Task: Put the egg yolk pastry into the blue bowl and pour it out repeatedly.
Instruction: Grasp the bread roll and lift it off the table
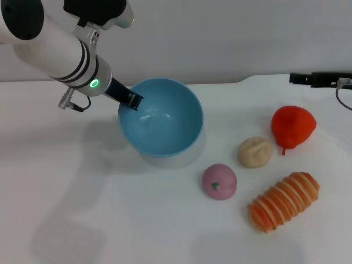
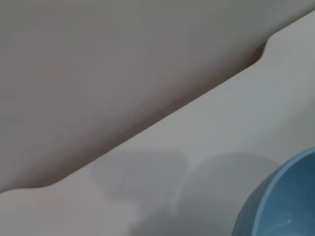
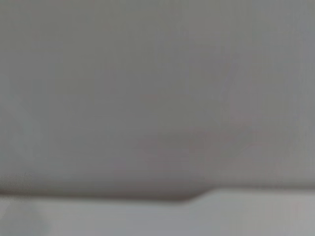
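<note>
**Left gripper holds tilted bowl**

The left gripper [image 1: 132, 101] pinches the rim of the blue bowl [image 1: 165, 118], tipping its opening toward the camera. The egg yolk pastry [image 1: 254, 152] sits on the table [image 1: 110, 220], apart, between a pink ball [image 1: 219, 181] and a red fruit [image 1: 293, 125].

- The blue bowl [image 1: 160, 118] is sitting tilted on the table [image 1: 82, 209], left of all the food, its opening facing toward the robot and to the right.
- The left gripper [image 1: 131, 100] is clamping the bowl's left rim.
- The egg yolk pastry [image 1: 254, 152] is lying right of the bowl.
- The ball [image 1: 219, 181] is lying in front of the pastry, to its left.
- The ridged bread [image 1: 284, 201] is lying right of the ball.
- The pear-shaped piece [image 1: 293, 126] is sitting behind the pastry, to its right.
</note>
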### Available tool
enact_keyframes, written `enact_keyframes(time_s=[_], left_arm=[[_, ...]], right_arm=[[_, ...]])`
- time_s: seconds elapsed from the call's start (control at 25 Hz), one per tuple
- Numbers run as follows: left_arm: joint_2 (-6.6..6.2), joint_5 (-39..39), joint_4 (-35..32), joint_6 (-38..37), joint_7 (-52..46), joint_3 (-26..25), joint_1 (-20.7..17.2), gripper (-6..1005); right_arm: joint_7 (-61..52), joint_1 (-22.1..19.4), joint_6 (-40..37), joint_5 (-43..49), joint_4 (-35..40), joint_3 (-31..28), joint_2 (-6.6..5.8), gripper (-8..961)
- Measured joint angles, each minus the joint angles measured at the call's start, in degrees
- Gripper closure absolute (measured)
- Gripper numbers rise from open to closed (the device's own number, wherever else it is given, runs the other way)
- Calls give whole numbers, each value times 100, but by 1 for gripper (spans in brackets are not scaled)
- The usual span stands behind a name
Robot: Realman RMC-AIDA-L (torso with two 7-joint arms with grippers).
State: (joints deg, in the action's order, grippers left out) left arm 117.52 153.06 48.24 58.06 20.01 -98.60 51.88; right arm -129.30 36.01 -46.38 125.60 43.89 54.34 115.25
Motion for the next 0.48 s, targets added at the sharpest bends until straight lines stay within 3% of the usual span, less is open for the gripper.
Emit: enact_keyframes(time_s=[0.2, 0.48], left_arm=[[-3, 24, -76, -103, -7, -5, 25, 1000], [10, 23, -155, -185, -11, -9, 39, 1000]], right_arm=[[-685, 436, -931, 815, 29, -120, -87, 224], [-695, 963, -1015, 1009, -570, -64, 42, 235]])
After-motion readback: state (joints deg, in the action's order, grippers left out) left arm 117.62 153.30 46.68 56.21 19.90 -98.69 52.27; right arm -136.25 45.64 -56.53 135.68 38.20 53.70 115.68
